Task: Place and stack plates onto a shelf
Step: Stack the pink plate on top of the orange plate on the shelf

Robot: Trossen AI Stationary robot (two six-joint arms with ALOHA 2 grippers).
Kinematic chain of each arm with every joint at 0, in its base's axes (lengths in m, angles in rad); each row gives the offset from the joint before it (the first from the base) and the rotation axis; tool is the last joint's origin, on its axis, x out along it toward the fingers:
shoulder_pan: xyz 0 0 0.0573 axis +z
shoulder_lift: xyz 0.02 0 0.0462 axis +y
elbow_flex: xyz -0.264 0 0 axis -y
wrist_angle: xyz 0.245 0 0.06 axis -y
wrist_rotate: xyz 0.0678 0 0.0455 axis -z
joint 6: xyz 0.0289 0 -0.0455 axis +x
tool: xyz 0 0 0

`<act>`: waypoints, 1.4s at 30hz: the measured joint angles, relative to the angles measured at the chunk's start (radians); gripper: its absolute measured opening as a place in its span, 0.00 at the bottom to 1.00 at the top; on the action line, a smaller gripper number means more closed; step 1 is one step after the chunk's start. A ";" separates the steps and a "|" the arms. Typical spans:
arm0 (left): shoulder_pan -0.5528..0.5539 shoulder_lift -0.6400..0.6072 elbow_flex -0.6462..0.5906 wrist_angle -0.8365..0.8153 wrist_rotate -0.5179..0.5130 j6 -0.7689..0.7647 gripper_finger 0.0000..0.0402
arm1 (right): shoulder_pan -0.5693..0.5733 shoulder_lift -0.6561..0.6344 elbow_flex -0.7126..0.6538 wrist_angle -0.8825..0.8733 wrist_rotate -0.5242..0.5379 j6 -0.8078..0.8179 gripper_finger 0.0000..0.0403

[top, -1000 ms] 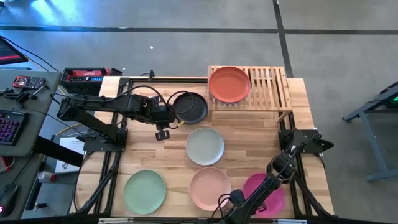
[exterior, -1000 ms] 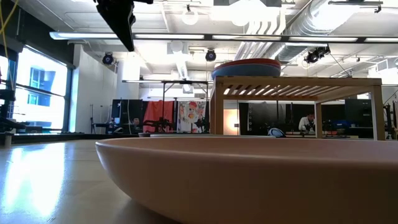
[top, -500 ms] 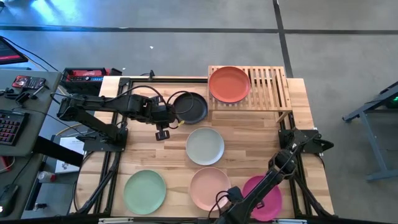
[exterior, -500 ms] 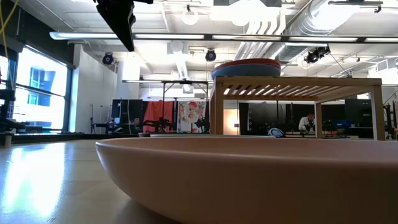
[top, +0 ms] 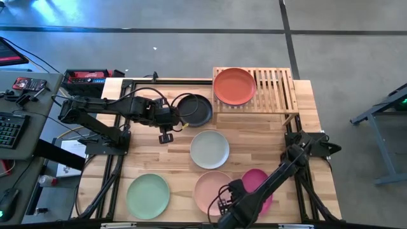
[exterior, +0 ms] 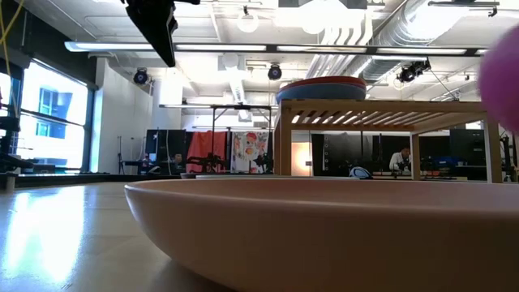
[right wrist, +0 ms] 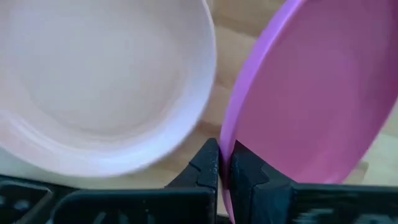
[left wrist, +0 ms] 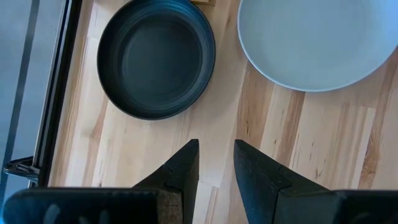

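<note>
The right gripper [right wrist: 224, 163] is pinching the magenta plate [top: 257, 189] by its rim, holding it tilted just beside the peach-pink plate [top: 213, 191], well short of the shelf [top: 276, 89]. The off-white plate [top: 210, 149] is lying between them and the shelf. The left gripper [left wrist: 216, 163], slightly parted and empty, is hovering beside the black plate [top: 194, 109].

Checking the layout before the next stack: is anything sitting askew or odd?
Only the magenta plate: the right gripper pinches its rim and it stands tilted beside the peach-pink plate, not flat on the table.
</note>
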 joint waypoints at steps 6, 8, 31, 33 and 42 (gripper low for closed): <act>0.000 0.000 0.000 0.001 0.000 0.008 0.22 | -0.034 -0.033 0.000 -0.001 0.147 -0.043 0.00; 0.000 0.000 0.000 0.001 0.000 0.008 0.22 | -0.046 -0.049 0.000 -0.001 0.189 -0.056 0.00; 0.000 0.000 0.000 0.001 0.000 0.007 0.22 | -0.250 -0.322 0.000 -0.001 0.492 -0.616 0.00; 0.000 0.000 0.000 0.001 0.000 0.007 0.22 | -0.269 -0.358 0.000 -0.001 0.510 -0.678 0.00; 0.000 0.000 0.000 0.019 0.000 0.007 0.22 | -0.395 -0.504 0.000 -0.001 0.565 -1.041 0.00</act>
